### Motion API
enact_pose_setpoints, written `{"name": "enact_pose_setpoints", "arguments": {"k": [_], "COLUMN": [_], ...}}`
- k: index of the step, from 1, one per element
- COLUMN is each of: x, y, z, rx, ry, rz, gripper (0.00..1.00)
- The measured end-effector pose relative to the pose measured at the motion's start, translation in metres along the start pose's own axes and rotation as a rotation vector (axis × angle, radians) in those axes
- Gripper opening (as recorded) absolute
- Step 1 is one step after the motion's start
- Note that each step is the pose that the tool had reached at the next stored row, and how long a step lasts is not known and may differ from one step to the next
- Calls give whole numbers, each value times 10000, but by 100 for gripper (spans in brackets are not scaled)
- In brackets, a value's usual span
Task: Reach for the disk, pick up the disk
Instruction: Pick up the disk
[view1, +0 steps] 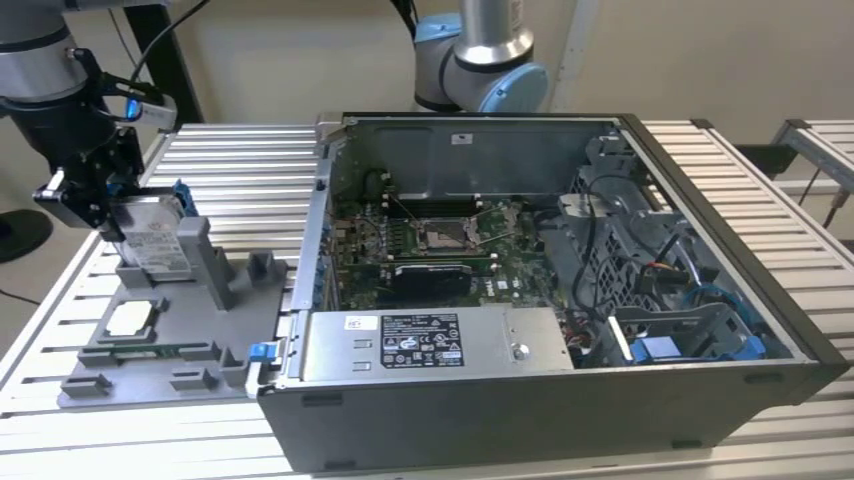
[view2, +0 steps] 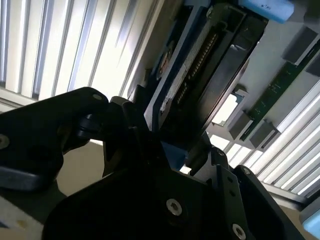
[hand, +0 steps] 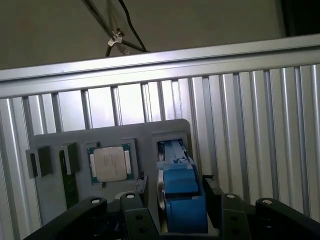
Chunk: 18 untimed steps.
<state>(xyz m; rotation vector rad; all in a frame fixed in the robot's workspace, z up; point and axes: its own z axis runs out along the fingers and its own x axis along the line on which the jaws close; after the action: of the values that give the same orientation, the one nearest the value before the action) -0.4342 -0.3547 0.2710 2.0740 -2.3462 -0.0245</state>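
Our silver-grey arm with trailing black cable, our matte black end effector dotted with round screws.

We find no words or numbers we can actually read. There is only fine print, too small to make out, on the white sticker of the grey box and on the white label of the disk.

Silver metal disk, blue plastic frame

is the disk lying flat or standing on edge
Standing on edge: in the exterior view the disk rises upright from a slot in the grey holder, with the gripper at its upper part.
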Motion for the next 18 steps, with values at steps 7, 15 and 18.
{"name": "enact_pose_setpoints", "arguments": {"k": [7, 15, 18], "x": [-6, -6, -6], "y": [-4, -4, -5], "z": [58, 70, 70], "rx": [-1, -2, -2], "ry": [2, -12, -15], "rz": [-106, -120, -122], "gripper": [100, 100, 100]}}
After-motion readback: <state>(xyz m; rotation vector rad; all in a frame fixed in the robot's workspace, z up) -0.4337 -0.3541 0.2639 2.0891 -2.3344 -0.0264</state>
